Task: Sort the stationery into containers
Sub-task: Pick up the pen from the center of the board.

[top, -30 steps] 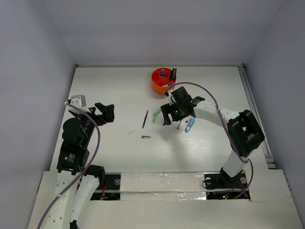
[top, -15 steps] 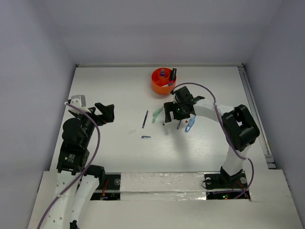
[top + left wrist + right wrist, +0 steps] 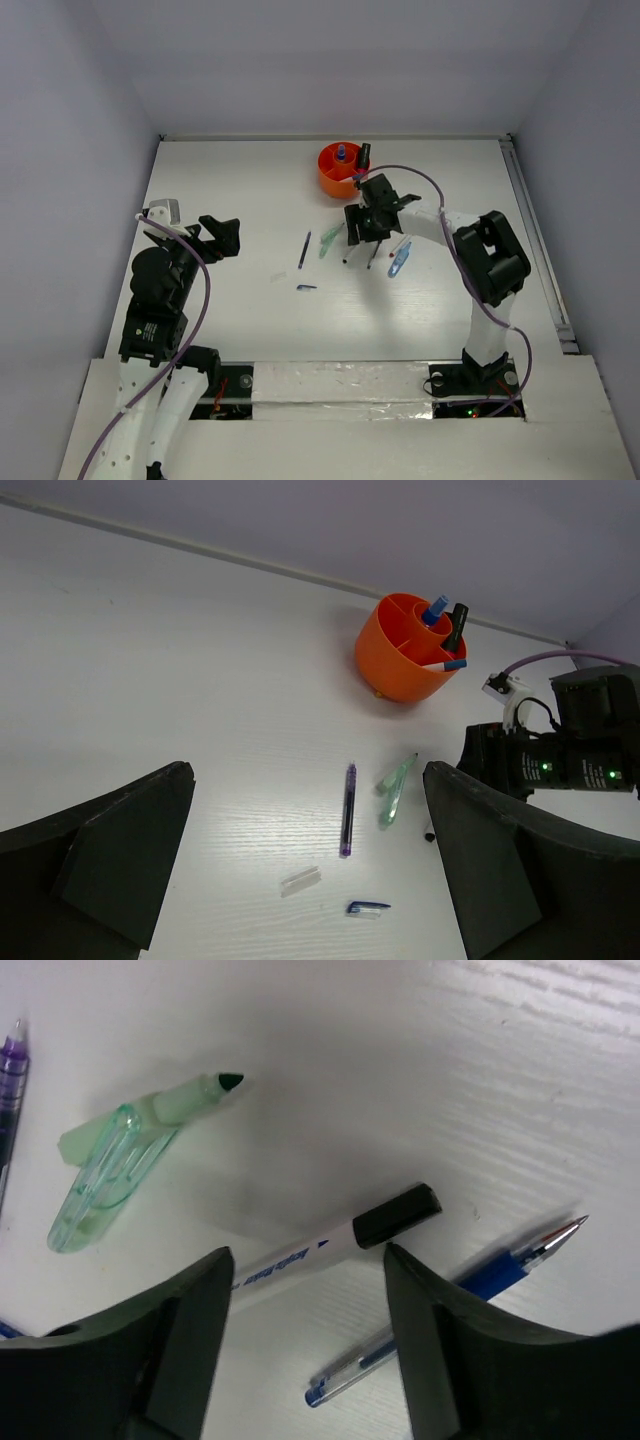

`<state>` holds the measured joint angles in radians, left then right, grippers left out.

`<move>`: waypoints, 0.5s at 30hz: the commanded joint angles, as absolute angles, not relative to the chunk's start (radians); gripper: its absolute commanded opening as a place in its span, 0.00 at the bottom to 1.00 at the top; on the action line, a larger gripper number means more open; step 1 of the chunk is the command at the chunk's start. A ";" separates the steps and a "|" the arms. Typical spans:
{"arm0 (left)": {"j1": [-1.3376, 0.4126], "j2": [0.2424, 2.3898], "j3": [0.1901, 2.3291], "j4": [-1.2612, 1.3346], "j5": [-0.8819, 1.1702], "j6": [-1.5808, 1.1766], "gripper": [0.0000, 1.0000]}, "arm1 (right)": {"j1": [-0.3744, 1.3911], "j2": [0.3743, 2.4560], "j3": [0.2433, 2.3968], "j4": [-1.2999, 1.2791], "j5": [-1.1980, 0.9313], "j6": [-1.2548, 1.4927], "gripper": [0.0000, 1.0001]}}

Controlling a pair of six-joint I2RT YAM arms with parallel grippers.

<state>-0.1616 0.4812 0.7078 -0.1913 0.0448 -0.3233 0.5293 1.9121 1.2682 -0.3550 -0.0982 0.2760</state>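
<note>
The orange tub [image 3: 338,170] stands at the far middle of the table; in the left wrist view [image 3: 400,655] it holds a blue-capped bottle [image 3: 434,610], a black marker [image 3: 456,628] and a white pen [image 3: 440,665]. My right gripper [image 3: 362,232] is open just above a white marker with a black cap [image 3: 340,1238] and a blue pen [image 3: 450,1298], its jaws either side of them [image 3: 310,1360]. A pale green marker [image 3: 120,1165] lies to their left, then a purple pen [image 3: 304,250]. My left gripper [image 3: 222,235] is open and empty at the left [image 3: 310,900].
A small blue cap [image 3: 368,908] and a clear cap [image 3: 300,881] lie near the purple pen [image 3: 348,808]. A light blue pen [image 3: 400,260] lies right of my right gripper. White walls close the table at the back and sides.
My right gripper has moved a little toward the far side and settled closer over the white marker and blue pen. The left arm has not moved.
</note>
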 commanded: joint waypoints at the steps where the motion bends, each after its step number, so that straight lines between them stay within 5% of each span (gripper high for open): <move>1: -0.164 0.483 0.739 -0.144 0.052 -0.322 0.99 | 0.522 1.957 1.322 -0.389 -0.035 0.246 0.65; 3: -0.164 0.483 0.739 -0.144 0.052 -0.322 0.99 | 0.532 1.973 1.341 -0.409 -0.019 0.239 0.57; 5: -0.164 0.485 0.739 -0.144 0.052 -0.322 0.99 | 0.541 1.994 1.370 -0.434 -0.006 0.229 0.39; 15: -0.164 0.483 0.739 -0.143 0.054 -0.324 0.99 | 0.571 2.074 1.443 -0.511 0.109 0.210 0.30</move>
<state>-0.1616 0.4812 0.7078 -0.1913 0.0452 -0.3233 0.5583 2.0216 1.4261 -0.4519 0.0544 0.2264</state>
